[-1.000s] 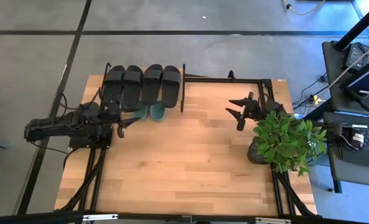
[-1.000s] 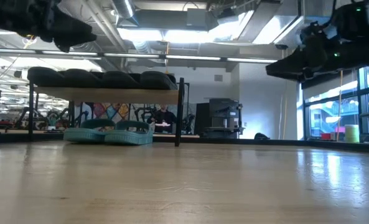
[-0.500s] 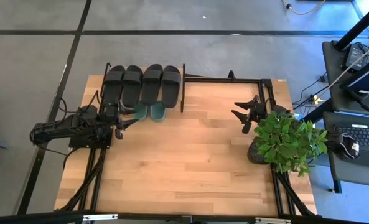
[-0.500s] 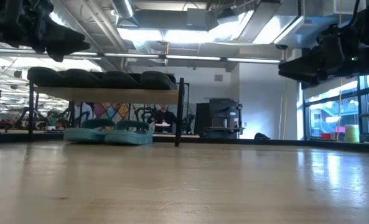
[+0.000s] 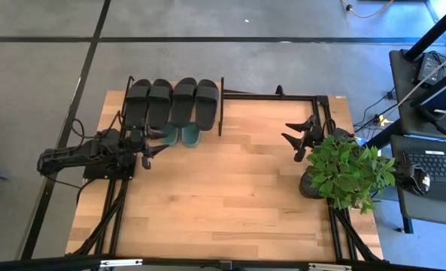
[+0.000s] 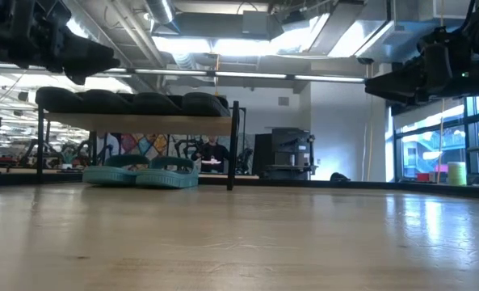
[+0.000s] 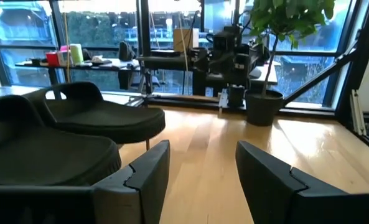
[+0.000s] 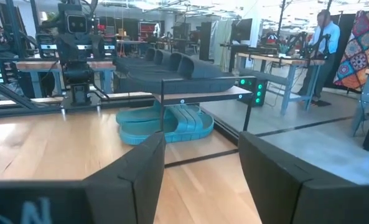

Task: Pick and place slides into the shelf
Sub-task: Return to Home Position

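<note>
Spreading beneath both arms, a light wooden surface [image 5: 230,203] is seen, and both pairs of fingers are held in the air above it, clear of the wood. At the far edge of that surface the shelf [image 6: 142,124] is stood. It is close ahead of the left fingers [image 7: 148,177] and well apart from the right fingers [image 8: 268,171], which are pointed towards it across the bare boards. Its thin black frame and pale top board are shown lower than both pairs of fingers in the low view. A potted plant [image 5: 347,172] is placed just behind the right fingers, with its leaves close beside that arm's wrist.

Four black slides [image 5: 172,102] are lined up side by side on the top board, and its width is filled by them. Two green slides [image 6: 142,174] are set as a pair on the lower level beneath the black ones. Their ends jut out from under the board on the side that faces the left fingers. The nearer green end is found near the left fingertips, and no contact is seen. In the left wrist view two of the black slides are seen close alongside those fingers.

The left fingers are spread well apart with only bare surface between them, and nothing is held. The right fingers are likewise parted wide and nothing is gripped.
</note>
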You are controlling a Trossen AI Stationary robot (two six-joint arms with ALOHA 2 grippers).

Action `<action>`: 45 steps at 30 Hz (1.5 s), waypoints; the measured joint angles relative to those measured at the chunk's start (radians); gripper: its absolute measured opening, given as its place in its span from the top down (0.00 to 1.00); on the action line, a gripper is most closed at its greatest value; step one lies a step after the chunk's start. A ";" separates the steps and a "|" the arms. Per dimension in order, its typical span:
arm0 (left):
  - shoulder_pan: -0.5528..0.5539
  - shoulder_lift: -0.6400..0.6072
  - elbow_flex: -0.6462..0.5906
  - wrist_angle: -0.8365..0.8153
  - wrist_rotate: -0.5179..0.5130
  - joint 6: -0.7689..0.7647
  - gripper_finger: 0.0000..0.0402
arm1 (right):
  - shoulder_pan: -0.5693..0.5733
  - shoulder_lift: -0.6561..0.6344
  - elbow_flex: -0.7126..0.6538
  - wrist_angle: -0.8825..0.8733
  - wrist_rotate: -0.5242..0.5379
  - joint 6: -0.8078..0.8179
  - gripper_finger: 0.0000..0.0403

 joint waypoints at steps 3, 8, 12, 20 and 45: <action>0.000 0.000 -0.014 0.002 0.001 0.000 0.56 | 0.000 0.000 0.000 -0.001 0.000 0.005 0.49; 0.000 0.000 -0.054 0.053 0.001 0.000 0.56 | 0.000 0.000 0.000 -0.002 0.000 0.005 0.49; 0.000 0.000 -0.071 0.092 0.001 0.000 0.56 | 0.000 0.000 0.000 -0.001 0.000 0.007 0.49; 0.000 0.000 -0.071 0.072 0.000 0.034 0.56 | 0.000 -0.032 0.000 0.010 0.003 0.006 0.49; 0.000 0.000 -0.134 0.159 0.048 0.142 0.56 | 0.000 -0.216 0.001 -0.180 0.007 0.086 0.49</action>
